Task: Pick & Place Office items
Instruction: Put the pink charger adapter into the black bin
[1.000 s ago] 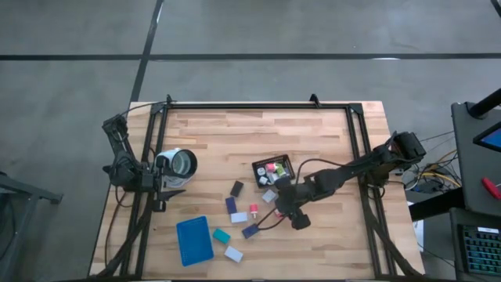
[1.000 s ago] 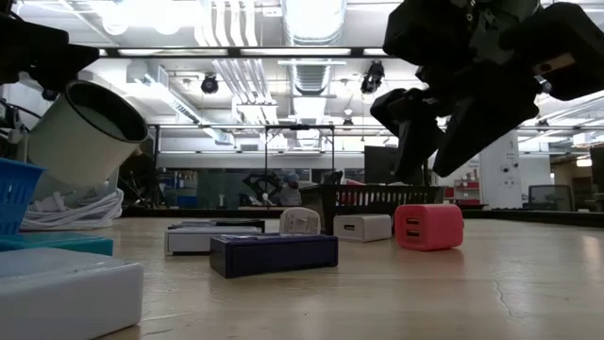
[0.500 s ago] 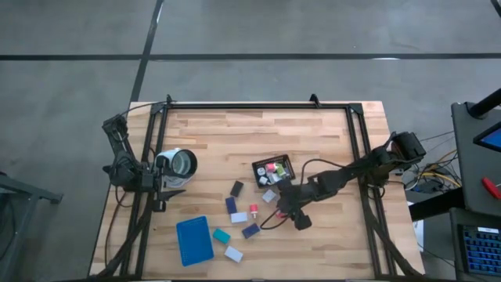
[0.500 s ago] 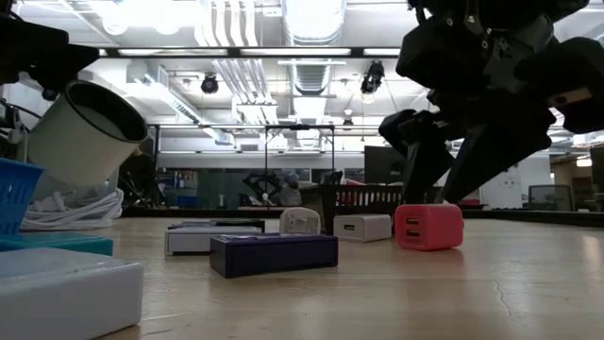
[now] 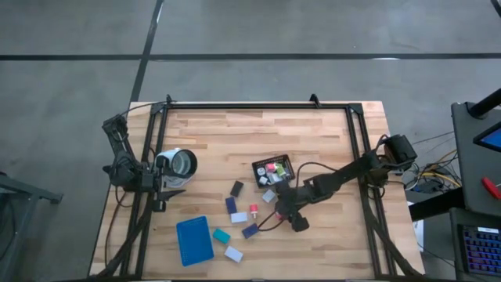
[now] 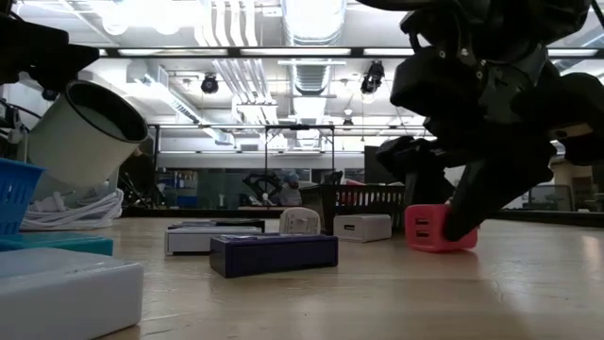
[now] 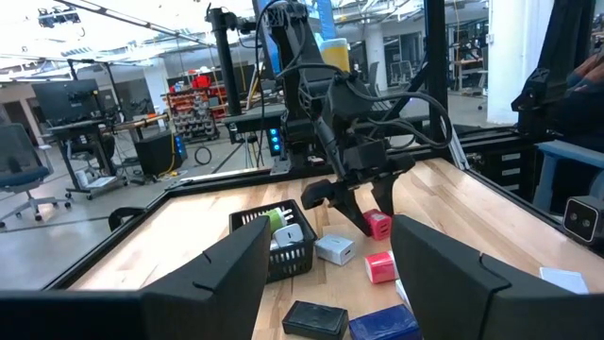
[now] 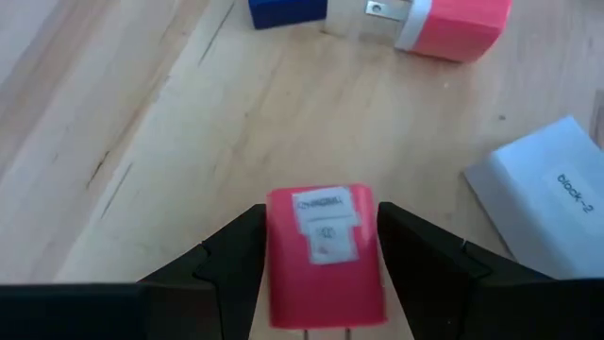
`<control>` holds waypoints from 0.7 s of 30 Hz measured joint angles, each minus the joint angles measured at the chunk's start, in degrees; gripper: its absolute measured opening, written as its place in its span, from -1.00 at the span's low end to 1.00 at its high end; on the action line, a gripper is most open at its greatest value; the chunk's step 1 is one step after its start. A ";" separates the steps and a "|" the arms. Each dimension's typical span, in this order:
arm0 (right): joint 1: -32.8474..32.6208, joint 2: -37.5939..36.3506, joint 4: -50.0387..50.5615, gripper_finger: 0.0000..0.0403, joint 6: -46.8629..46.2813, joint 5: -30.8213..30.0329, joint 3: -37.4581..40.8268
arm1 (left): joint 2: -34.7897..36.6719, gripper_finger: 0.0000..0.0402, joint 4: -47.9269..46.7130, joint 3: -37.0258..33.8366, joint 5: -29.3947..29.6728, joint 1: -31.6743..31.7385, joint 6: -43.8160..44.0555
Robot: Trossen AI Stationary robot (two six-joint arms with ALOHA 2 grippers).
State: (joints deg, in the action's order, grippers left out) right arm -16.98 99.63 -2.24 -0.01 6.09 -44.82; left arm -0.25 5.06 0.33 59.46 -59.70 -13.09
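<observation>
Though small, red charger block (image 8: 326, 253) (white-labelled)

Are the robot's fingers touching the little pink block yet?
Cannot tell. In the right wrist view the right gripper has a finger on each side of the pink block, very close, but no view plainly shows contact or a gap.
</observation>
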 joint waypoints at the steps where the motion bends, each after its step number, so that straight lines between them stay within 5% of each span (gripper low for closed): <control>1: -0.02 0.00 -0.07 0.00 0.00 0.00 0.00 | 0.00 0.12 0.00 -0.02 0.00 -0.02 -0.01; 21: -0.02 -0.13 0.42 -0.14 -2.51 -0.07 -0.02 | 0.00 0.12 0.00 -0.02 0.00 0.00 0.00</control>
State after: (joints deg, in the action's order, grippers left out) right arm -16.99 99.50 -1.83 -2.52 6.02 -44.84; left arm -0.25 5.06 0.32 59.46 -59.70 -13.09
